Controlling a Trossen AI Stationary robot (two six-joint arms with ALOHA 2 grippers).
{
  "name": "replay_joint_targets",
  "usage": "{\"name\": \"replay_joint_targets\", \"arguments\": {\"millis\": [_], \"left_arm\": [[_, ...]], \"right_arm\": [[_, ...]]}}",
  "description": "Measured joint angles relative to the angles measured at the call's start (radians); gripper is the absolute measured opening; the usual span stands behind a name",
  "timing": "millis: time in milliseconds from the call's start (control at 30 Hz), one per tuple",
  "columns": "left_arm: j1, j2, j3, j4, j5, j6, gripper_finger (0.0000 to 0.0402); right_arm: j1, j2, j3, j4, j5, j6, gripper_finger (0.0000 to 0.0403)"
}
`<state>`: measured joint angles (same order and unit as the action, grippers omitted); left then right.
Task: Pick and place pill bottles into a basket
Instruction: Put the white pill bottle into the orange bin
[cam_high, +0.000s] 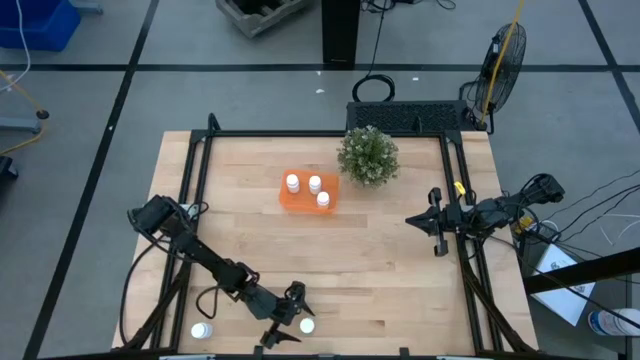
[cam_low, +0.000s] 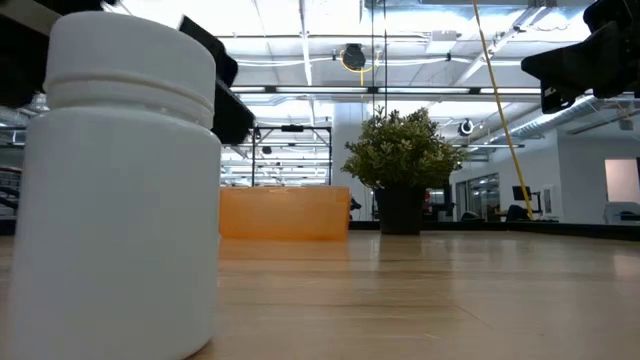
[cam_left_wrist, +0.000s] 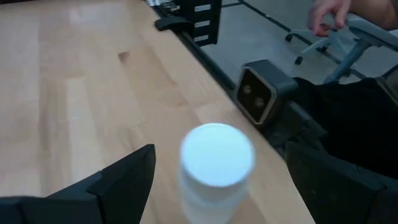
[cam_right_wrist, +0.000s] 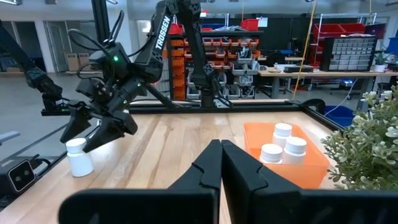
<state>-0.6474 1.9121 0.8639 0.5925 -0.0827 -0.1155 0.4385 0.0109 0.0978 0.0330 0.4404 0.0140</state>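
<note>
From above, two small white round plastic bottles are seen near the front edge of the light wooden table (cam_high: 400, 250): one (cam_high: 307, 325) between the fingers of the left gripper (cam_high: 290, 318), the other (cam_high: 201, 330) well apart at the front left corner. Three more white bottles (cam_high: 308, 188) are stood upright in the shallow bright orange basket (cam_high: 300, 203) near the middle, just beside the bushy green plant in a dark pot (cam_high: 368, 155).

In the left wrist view, the smooth round cap of the near bottle (cam_left_wrist: 216, 155) is seen between two spread dark fingers (cam_left_wrist: 121, 177), which are not touching it. A small dark camera box (cam_left_wrist: 260, 92) at the table edge is shown there too, with a person's hand (cam_left_wrist: 326, 15) beyond.

The left arm is bent low over the table front. The right gripper (cam_high: 436, 225) is held at the table's right edge with its fingers pressed together on nothing.
</note>
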Motion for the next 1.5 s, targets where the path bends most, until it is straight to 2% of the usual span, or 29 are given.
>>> {"name": "replay_joint_targets", "arguments": {"millis": [667, 867, 1133, 1233, 1500], "left_arm": [[0.019, 0.001, 0.000, 0.002, 0.008, -0.025, 0.0362], [0.019, 0.071, 0.005, 0.068, 0.029, -0.036, 0.0362], [0.019, 0.075, 0.014, 0.075, 0.031, -0.031, 0.0359], [0.020, 0.075, 0.014, 0.078, 0.031, -0.028, 0.0335], [0.020, 0.075, 0.014, 0.085, 0.032, -0.027, 0.0235]], "right_arm": [[0.000, 0.000, 0.001, 0.000, 0.000, 0.000, 0.0000], [0.000, 0.000, 0.002, 0.000, 0.000, 0.000, 0.0000], [0.000, 0.000, 0.002, 0.000, 0.000, 0.000, 0.0000], [0.000, 0.000, 0.002, 0.000, 0.000, 0.000, 0.0000], [0.000, 0.000, 0.002, 0.000, 0.000, 0.000, 0.0000]]}}
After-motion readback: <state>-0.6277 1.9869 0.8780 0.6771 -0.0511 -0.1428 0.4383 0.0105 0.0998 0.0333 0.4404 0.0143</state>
